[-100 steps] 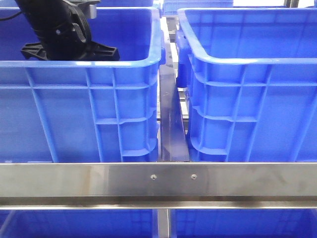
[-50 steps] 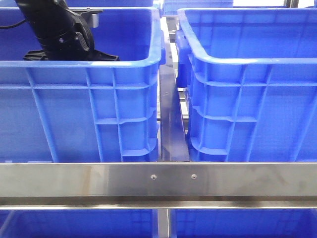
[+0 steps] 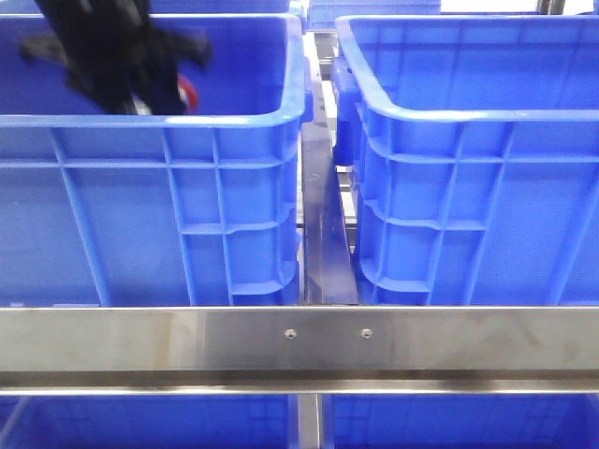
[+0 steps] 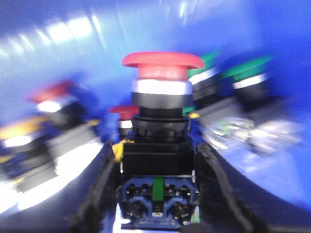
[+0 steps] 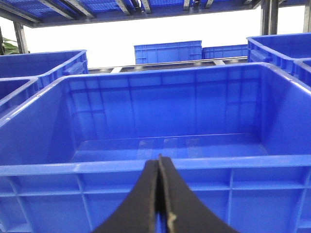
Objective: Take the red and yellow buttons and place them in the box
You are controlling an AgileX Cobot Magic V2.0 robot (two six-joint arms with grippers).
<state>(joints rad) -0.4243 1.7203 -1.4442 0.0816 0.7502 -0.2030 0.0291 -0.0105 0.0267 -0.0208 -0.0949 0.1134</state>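
Clearly left tool [image 4: 155, 194] clamps red button [image 4: 160, 73]: domed cap, black body; right tool [image 5: 159, 204] together.

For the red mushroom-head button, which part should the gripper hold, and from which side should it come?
Grip the red mushroom-head button on its square black body below the wide cap, fingers on the two flat sides, coming from its base end. The left gripper holds it this way; the domed cap would likely slip.

Motion blur smears the left arm [image 3: 112, 56] and the heaped buttons [image 4: 53, 121] behind it.
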